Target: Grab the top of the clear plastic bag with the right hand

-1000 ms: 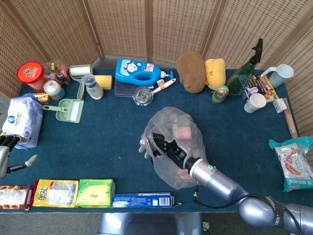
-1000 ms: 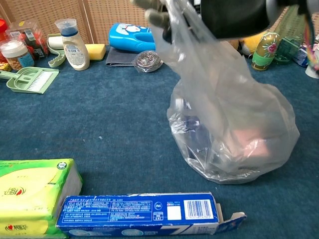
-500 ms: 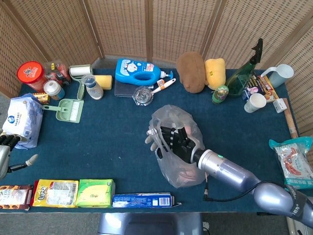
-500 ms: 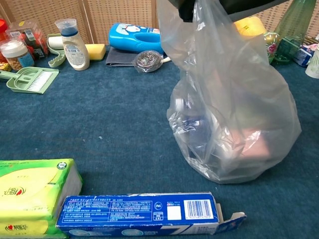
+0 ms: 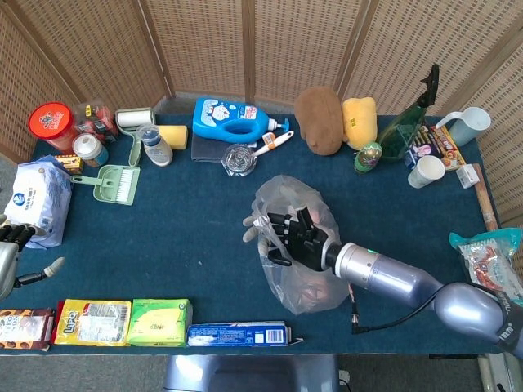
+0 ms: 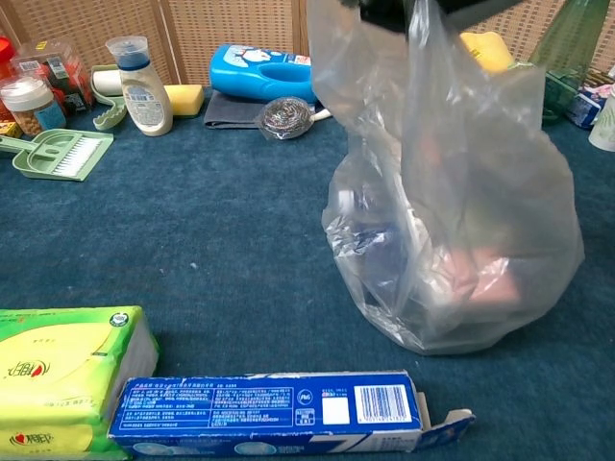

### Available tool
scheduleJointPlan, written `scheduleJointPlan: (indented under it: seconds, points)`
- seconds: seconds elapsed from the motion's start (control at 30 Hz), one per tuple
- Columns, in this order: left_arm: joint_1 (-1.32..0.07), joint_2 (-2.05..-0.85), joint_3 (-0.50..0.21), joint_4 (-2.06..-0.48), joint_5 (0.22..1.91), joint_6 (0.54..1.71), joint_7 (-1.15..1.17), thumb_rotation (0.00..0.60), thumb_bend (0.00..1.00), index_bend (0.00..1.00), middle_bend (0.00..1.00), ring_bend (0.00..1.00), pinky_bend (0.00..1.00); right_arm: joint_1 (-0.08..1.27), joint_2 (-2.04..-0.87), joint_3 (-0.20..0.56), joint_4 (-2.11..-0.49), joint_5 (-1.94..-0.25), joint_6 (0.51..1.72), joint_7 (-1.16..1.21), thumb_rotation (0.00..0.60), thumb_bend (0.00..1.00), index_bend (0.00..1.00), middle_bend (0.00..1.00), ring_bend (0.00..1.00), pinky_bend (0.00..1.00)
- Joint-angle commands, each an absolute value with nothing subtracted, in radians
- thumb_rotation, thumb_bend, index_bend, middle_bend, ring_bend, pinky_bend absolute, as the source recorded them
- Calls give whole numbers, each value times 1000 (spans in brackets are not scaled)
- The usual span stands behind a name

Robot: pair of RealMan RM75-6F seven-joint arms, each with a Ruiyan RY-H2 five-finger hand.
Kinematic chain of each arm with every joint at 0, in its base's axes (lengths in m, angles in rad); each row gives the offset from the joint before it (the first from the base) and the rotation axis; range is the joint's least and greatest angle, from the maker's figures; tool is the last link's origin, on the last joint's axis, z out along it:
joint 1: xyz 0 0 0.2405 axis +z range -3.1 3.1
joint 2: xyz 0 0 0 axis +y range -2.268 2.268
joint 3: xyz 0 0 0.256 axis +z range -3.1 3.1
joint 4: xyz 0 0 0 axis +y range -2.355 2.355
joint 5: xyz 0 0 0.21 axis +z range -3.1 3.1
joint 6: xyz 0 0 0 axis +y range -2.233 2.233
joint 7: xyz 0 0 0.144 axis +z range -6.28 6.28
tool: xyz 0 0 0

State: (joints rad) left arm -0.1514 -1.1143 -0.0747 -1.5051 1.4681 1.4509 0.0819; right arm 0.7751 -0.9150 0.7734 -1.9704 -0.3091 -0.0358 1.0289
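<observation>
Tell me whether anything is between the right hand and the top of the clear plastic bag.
Nothing visible: the right hand is already at the top of the clear plastic bag, its fingers gathered in the plastic.

Dark blue tablecloth (image 5: 188, 220) — clear bag (image 6: 452, 211), pink inside; blue bottle (image 5: 231, 119), green dustpan (image 5: 117, 182), red lid (image 5: 51, 119) — woven tan screen (image 5: 245, 41).

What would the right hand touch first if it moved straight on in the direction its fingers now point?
The right hand points left over the table, already in the top of the plastic bag. Beyond the bag the blue cloth looks free up to the white packet, though its height is unclear.
</observation>
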Motion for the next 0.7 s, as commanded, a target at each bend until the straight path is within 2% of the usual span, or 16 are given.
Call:
scheduleJointPlan:
  seconds: [0.03,0.1,0.17,0.2,0.27,0.33,0.37,0.47,0.7]
  points:
    - [-150,-1114,-74,-1505,1467,1451,82,0,156,362,356,309,133,747,-892,828,-1969,-301,-64,1035,131,348,425,527,697,922]
    - [-150,-1115,-73,-1506,1469,1451,82,0,156,363,356,309,133,727,-878,861,-1976,-298,-66,1035,230,385,447,550,728,947]
    - [-151,-1115,-72,-1509,1472,1452,81,0,156,362,357,309,133,710,-862,890,-1984,-289,-57,1042,372,427,483,584,768,979]
    - [-151,-1115,-71,-1510,1474,1454,81,0,156,362,357,309,133,704,-854,902,-1988,-285,-52,1046,406,434,492,594,777,985]
    - [-149,-1115,-70,-1513,1478,1458,79,0,155,363,357,309,133,687,-832,934,-1998,-274,-40,1057,522,455,530,634,816,999]
    - [-147,-1114,-69,-1516,1480,1462,77,0,156,363,356,309,134,669,-810,963,-2008,-264,-22,1067,581,467,561,670,852,1000]
    - [-146,-1114,-68,-1517,1481,1465,77,0,156,363,356,309,134,662,-801,977,-2012,-260,-15,1071,598,473,581,693,871,1000]
    - [-139,-1112,-65,-1523,1485,1474,73,0,156,363,356,309,133,631,-771,1041,-2024,-246,1,1087,600,491,618,729,895,1000]
    - [-125,-1105,-59,-1535,1495,1497,70,0,155,363,356,309,133,568,-725,1175,-2034,-238,15,1101,600,519,649,747,915,1000]
